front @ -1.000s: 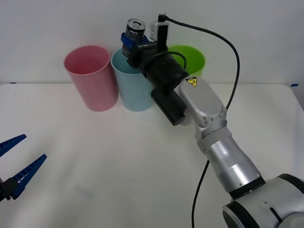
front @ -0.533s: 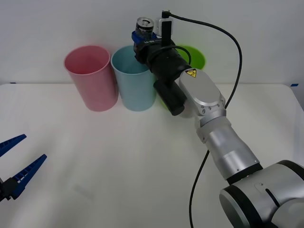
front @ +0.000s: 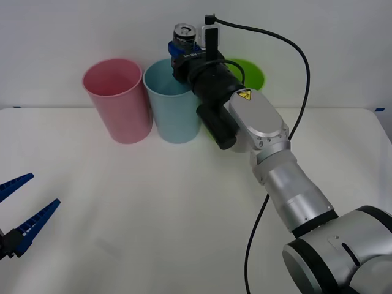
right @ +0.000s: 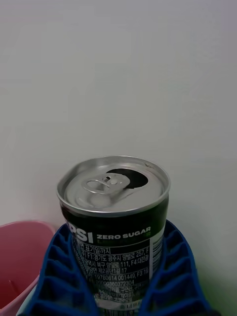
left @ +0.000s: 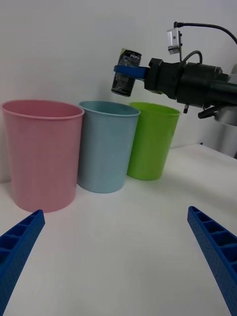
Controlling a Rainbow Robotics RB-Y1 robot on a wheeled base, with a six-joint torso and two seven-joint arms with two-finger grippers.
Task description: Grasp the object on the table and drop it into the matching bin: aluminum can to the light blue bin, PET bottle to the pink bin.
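Note:
My right gripper (front: 182, 50) is shut on the aluminum can (front: 184, 35), a silver-topped can with a dark label (right: 114, 217), held upright above the far right part of the light blue bin (front: 173, 110). From the left wrist the can (left: 125, 72) hangs just over the light blue bin's rim (left: 108, 109). The pink bin (front: 118, 100) stands directly left of the blue one. My left gripper (front: 17, 211) waits open low at the table's front left, holding nothing.
A lime green bin (front: 247, 73) stands right of the light blue bin, partly behind my right arm. The three bins line the far edge of the white table (front: 153, 208) against a white wall. A black cable (front: 288, 49) loops from the right wrist.
The right gripper carried the can slightly right and up over the light blue bin a second ago; since half a second ago it has barely moved. The left arm stays still.

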